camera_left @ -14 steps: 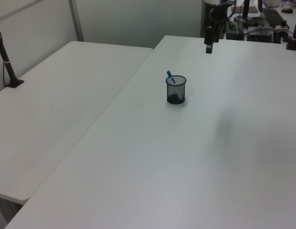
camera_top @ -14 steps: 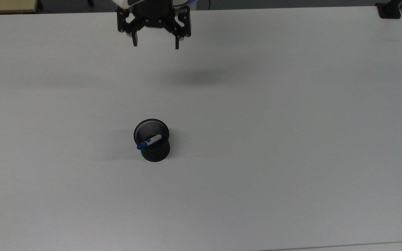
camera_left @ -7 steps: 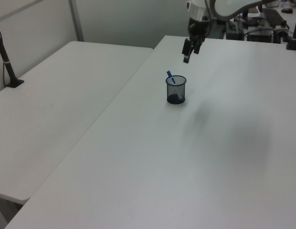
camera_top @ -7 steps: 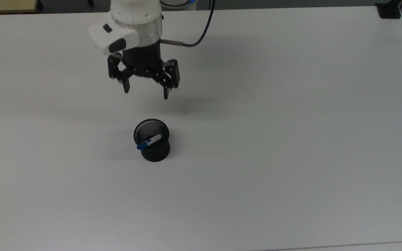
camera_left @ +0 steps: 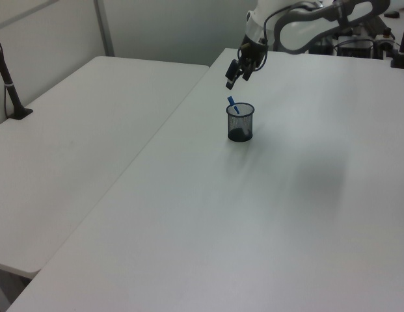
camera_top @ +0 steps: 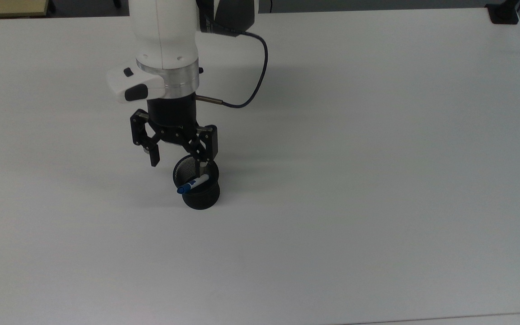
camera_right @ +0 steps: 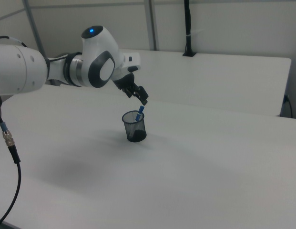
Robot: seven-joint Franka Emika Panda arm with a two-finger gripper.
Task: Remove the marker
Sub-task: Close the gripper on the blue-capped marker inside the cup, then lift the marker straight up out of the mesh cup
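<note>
The marker (camera_top: 193, 184) stands slanted in a black mesh pen cup (camera_top: 200, 187) near the middle of the white bench (camera_top: 377, 180). Its blue cap pokes over the rim toward the top view's left, and its white barrel runs down into the cup. The tilt reads as a slim thing resting against the cup's wall, its lower end on the cup's floor; in the left view the cap (camera_left: 231, 103) sticks up clear of the rim, the part most open to a grip. I can make out nothing else in the cup, though the mesh hides much of its inside.

My fingers (camera_top: 178, 163) hang spread wide just above and behind the cup, pinching nothing. In the top view one fingertip overlaps the cup's far rim, the other stands off to the top view's left. The right view sets them (camera_right: 140, 98) just over the cap, not yet around it. I judge this the approach: the gap between my fingers looks ample for the barrel, and the pinch must close on the marker without catching the rim and tipping the light cup.

A second white bench (camera_left: 71, 130) stands alongside at the left view's left.
</note>
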